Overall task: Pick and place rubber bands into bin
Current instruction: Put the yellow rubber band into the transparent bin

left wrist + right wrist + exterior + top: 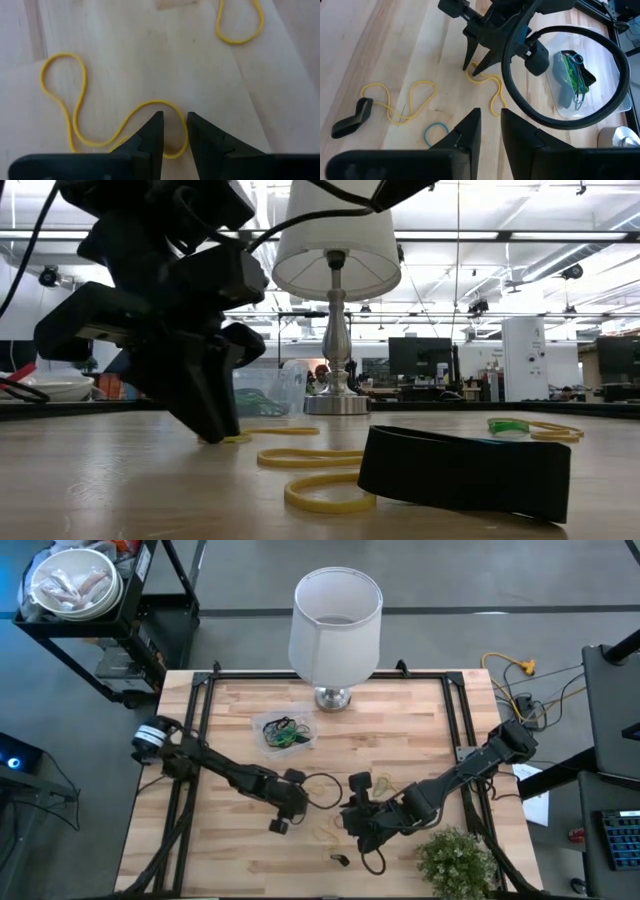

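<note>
Left wrist view shows the left gripper (175,132) tips down on the table, jaws slightly apart astride a long yellow rubber band (100,130), not yet pinched. Closing squarely on that single strand, then lifting straight up, would serve best. The right gripper (490,127) hovers nearby, jaws narrowly parted and empty. The bin (288,732) sits near the lamp (335,625), already holding bands; a black cable loop (565,75) crowds the path.

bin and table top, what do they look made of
The small clear shallow bin looks like thin transparent plastic: the wood and the green and black bands inside show through its glossy walls. The pale table top looks like butcher-block wood, joined strips with visible grain, probably a smooth matte finish.
</note>
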### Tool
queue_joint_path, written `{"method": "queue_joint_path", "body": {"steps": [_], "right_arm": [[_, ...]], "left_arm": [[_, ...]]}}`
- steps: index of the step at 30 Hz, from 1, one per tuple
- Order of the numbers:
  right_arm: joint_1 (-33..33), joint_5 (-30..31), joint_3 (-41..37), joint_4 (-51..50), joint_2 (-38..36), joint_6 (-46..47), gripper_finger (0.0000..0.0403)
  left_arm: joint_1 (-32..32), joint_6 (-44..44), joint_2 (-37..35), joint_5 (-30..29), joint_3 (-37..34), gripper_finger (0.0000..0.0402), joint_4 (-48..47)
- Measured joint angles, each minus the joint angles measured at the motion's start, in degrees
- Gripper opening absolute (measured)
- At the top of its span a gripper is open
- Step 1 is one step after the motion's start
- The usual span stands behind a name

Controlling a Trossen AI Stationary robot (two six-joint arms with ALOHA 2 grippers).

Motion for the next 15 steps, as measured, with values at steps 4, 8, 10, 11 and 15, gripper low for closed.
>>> {"method": "queue_joint_path", "body": {"steps": [4, 8, 10, 11, 15], "right_arm": [[0.01, -0.02, 0.00, 0.00, 0.00, 0.00, 0.0064], [-0.01, -0.02, 0.00, 0.02, 0.00, 0.00, 0.0064], [-0.01, -0.04, 0.00, 0.04, 0.00, 0.00, 0.0065], [-0.01, -0.04, 0.00, 0.06, 0.00, 0.00, 0.0066], [-0.01, -0.04, 0.00, 0.07, 0.00, 0.00, 0.0063]], "left_arm": [[0.00, -0.04, 0.04, 0.10, -0.09, 0.0070, -1.64], [-0.02, -0.01, 0.04, 0.27, -0.11, 0.0041, -3.28], [-0.04, 0.04, 0.04, 0.27, -0.11, 0.0017, -4.29], [-0.04, 0.04, 0.04, 0.27, -0.11, 0.0009, -4.74], [-0.06, 0.61, 0.04, 0.02, -0.11, 0.0002, -5.59]]}}
